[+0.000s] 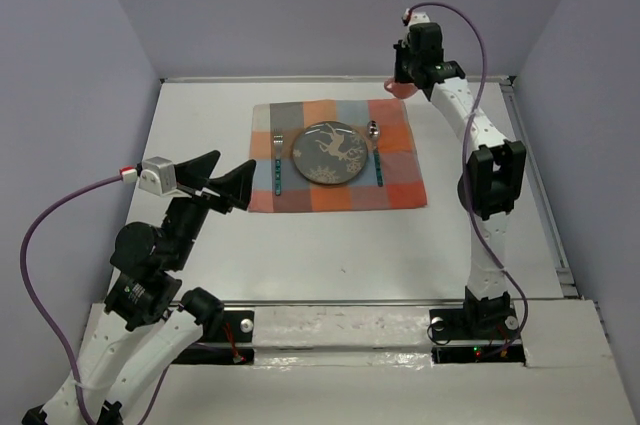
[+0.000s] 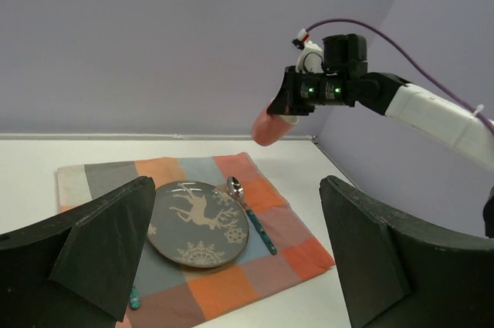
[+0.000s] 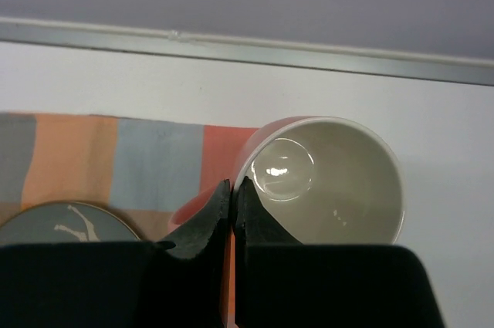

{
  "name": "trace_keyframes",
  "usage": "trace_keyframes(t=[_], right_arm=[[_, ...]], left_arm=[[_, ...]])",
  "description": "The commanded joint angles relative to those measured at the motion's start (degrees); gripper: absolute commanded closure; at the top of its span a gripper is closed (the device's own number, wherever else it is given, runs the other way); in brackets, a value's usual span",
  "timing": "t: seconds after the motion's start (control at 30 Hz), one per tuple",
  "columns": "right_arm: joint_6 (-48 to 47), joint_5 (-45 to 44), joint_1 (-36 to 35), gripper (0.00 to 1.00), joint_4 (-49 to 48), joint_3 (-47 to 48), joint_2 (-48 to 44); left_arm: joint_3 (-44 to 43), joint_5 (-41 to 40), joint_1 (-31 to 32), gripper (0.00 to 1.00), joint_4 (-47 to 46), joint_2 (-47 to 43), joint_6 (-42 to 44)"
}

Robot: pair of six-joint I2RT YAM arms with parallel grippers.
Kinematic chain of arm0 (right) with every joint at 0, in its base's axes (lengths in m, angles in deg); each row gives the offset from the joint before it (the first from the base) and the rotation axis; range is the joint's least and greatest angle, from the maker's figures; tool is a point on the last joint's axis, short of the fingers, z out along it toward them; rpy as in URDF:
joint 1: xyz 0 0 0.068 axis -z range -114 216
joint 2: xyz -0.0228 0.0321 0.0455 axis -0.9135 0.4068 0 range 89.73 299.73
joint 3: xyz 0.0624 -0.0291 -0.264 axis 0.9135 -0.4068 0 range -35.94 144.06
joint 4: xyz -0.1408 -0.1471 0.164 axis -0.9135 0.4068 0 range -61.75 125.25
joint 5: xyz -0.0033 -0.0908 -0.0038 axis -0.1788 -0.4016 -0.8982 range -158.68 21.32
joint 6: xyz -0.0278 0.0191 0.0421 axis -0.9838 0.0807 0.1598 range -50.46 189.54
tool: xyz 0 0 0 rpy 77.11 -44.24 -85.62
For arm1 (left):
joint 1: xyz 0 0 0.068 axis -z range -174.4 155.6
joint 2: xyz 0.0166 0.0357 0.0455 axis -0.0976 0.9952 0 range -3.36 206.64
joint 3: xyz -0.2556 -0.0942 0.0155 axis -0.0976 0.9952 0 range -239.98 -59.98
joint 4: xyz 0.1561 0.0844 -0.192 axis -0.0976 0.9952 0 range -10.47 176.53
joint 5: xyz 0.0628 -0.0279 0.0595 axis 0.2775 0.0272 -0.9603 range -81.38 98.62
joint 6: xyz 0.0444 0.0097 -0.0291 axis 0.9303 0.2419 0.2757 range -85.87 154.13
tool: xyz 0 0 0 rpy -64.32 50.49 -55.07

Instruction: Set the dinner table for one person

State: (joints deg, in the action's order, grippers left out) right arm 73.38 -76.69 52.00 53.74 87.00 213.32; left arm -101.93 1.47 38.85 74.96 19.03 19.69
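The white dinner table [image 1: 200, 235] carries a checkered cloth [image 1: 395, 190]. On the cloth lie a grey deer plate [image 1: 330, 153], a fork [image 1: 277, 160] left of it and a spoon [image 1: 377, 150] right of it. My right gripper [image 1: 405, 80] is shut on the rim of a pink mug [image 1: 395, 90] and holds it in the air over the cloth's far right corner. In the right wrist view one finger is inside the mug [image 3: 340, 181] and one outside, by the handle. My left gripper [image 1: 225, 180] is open and empty, raised left of the cloth.
The left wrist view shows the plate [image 2: 197, 222], the spoon [image 2: 251, 212], the raised mug [image 2: 268, 127] and the right arm [image 2: 432, 116]. Thin metal rails [image 1: 540, 195] edge the table. Purple walls stand close on three sides.
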Motion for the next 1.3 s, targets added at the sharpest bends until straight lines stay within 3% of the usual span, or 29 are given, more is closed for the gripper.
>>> trace_keyframes(t=[0.0, 0.37, 1.0, 1.07, 1.1, 1.17, 1.27], right_arm=[[-3.0, 4.4, -0.8, 1.00, 1.0, 7.3, 3.0], [-2.6, 6.8, -1.8, 1.00, 1.3, 7.4, 8.1], [-4.6, 3.1, -2.3, 1.00, 1.7, 11.4, 14.4], [-4.2, 2.9, -2.3, 0.87, 1.6, 11.1, 14.3], [-3.9, 2.8, -2.3, 0.72, 1.6, 10.9, 14.2], [-1.8, 2.7, -2.3, 0.58, 1.7, 10.9, 13.9], [-0.2, 3.5, -2.3, 0.47, 1.7, 10.7, 12.5]], left_arm=[[0.3, -0.2, -0.5, 0.01, -3.2, 0.8, 0.9], [0.3, 0.0, -1.0, 0.01, -3.2, 1.2, 1.0], [0.3, -0.1, -1.4, 0.01, -3.2, 1.5, 1.0], [0.3, 0.0, -1.4, 0.01, -3.2, 1.6, 1.0], [0.3, 0.0, -1.4, 0.01, -3.2, 1.6, 1.0], [0.3, 0.0, -1.4, 0.01, -3.2, 1.6, 1.0], [0.3, -0.2, -1.5, 0.01, -3.1, 1.7, 1.0]])
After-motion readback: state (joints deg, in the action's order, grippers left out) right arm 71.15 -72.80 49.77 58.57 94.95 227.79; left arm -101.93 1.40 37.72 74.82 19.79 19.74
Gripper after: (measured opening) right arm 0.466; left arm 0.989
